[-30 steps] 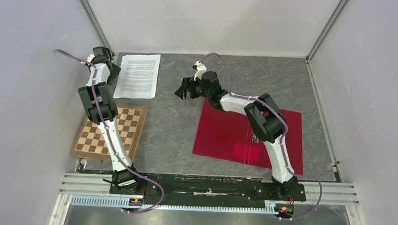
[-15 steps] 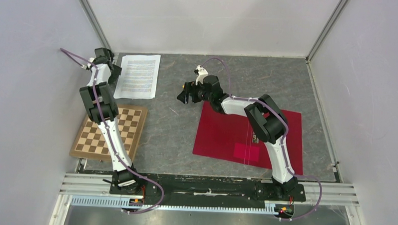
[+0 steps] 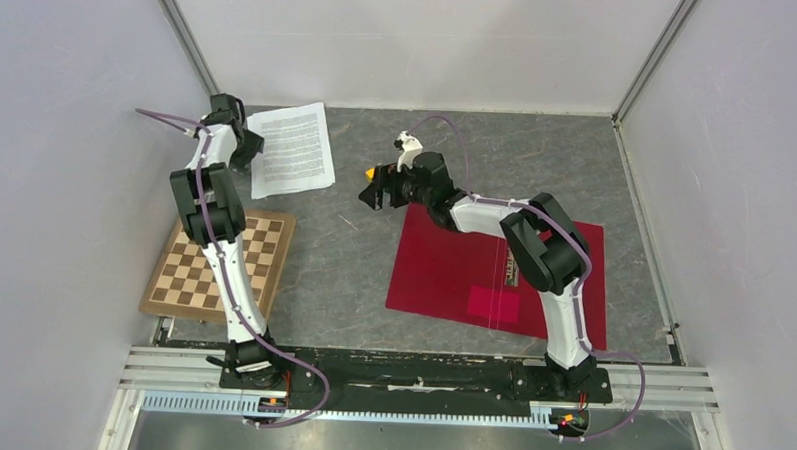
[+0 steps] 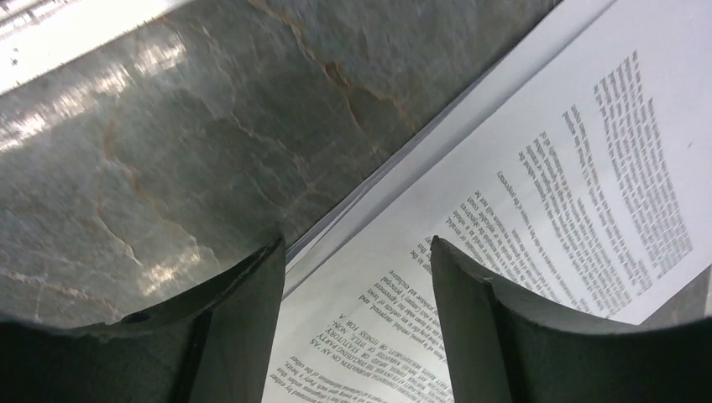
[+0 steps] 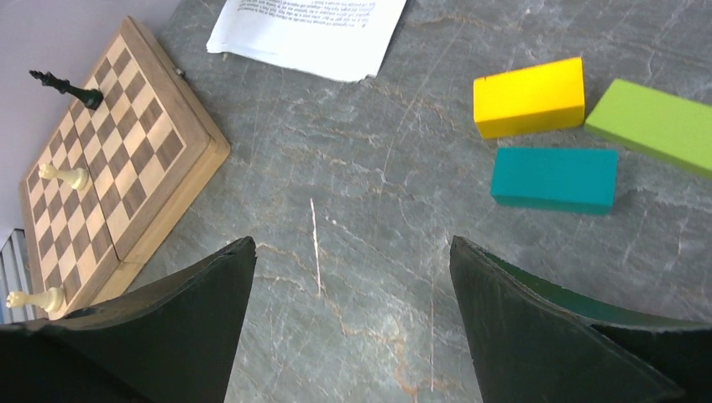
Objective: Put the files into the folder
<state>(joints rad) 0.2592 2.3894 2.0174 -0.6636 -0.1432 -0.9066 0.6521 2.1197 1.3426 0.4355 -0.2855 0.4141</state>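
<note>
Left wrist view: thin white files (image 4: 546, 193) of small dark print, edges slightly fanned, beneath released left hand (image 4: 354, 250)

Between the right fingers (image 5: 193, 327) the bare bench (image 5: 353, 277) lies open; coloured blocks (image 5: 554, 179) crowd ahead-right, the chessboard (image 5: 117, 159) ahead-left.

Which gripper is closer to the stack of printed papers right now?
Left. The left gripper sits at the left edge of the files; the right gripper hangs apart, near the far left corner of the folder.
</note>
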